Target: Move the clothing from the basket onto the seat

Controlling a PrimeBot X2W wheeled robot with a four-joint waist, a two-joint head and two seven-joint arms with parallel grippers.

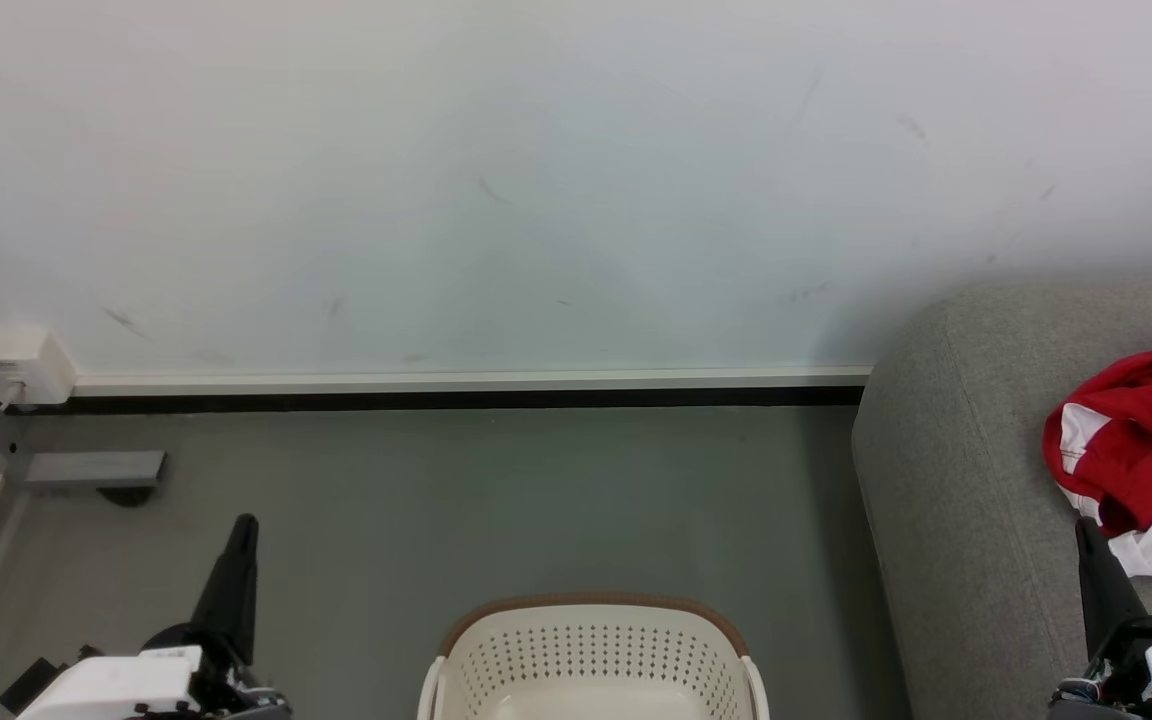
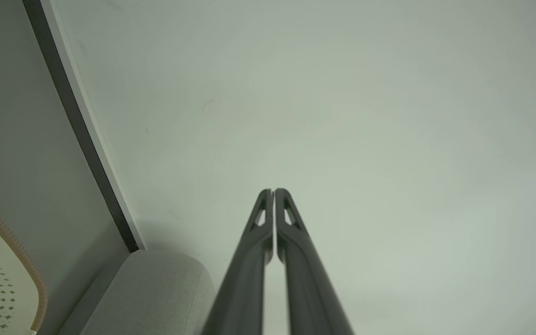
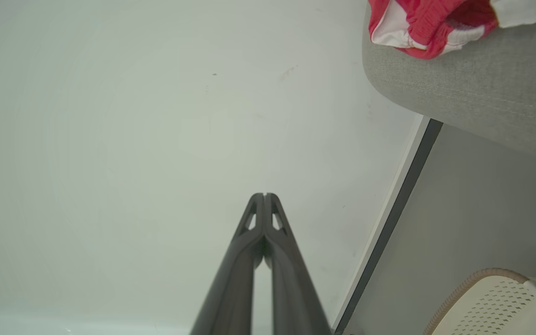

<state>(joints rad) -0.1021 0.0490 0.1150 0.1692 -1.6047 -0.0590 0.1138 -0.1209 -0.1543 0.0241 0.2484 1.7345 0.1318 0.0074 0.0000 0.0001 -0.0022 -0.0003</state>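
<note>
Standing here, I see the red and white clothing [image 1: 1136, 440] lying in a crumpled heap on the grey seat [image 1: 956, 500], at the right of the head view. It rests on the cushion, with a white panel hanging toward the front edge. The basket [image 1: 596, 650] sits on the floor [image 1: 496, 500] just left of the seat, and the part of its inside that shows holds nothing.

The left tool [image 1: 244, 525] is clenched with its fingers pressed together on nothing, pointing at the bare wall [image 1: 536, 180]. The right tool [image 1: 1088, 530] is clenched and empty too. It rises just in front of the garment's lower hem, though I cannot tell whether it touches the cloth.

To my eye the carrying step is done and the job is at or near its finish. The near half of the basket is cut off at the bottom of the head view, so something may lie there unseen. The next move calls for a look down into the basket. If a garment is there, a tool must release, reach in and take hold of the cloth.
</note>
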